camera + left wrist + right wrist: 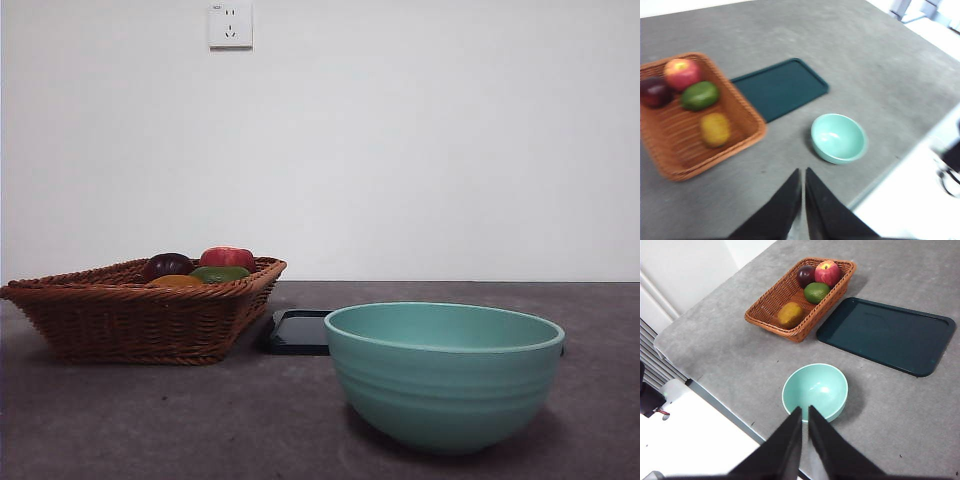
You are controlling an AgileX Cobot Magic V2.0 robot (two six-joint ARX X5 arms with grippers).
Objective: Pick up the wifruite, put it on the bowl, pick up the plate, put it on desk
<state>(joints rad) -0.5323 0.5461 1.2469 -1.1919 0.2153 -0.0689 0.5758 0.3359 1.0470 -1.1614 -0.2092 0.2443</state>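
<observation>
The wifruite (177,282) (715,129) (790,314), small and orange-brown, lies in a brown wicker basket (130,320) at the left. The mint-teal bowl (445,375) (838,138) (815,385) stands empty on the desk (200,420) at the near right. Between basket and bowl lies the plate (298,332) (780,88) (887,335), a flat dark teal rectangle with nothing on it. My left gripper (803,172) hangs high above the desk's near edge, shut and empty. Just as high, above the bowl's near side, my right gripper (805,410) is shut and holds nothing. Neither arm shows in the front view.
The basket (670,155) (772,300) also holds a dark purple fruit (167,265), a red apple (228,258) and a green fruit (220,273). The desk's front edge runs close by the bowl's near side in both wrist views. A white wall with a socket (230,25) stands behind.
</observation>
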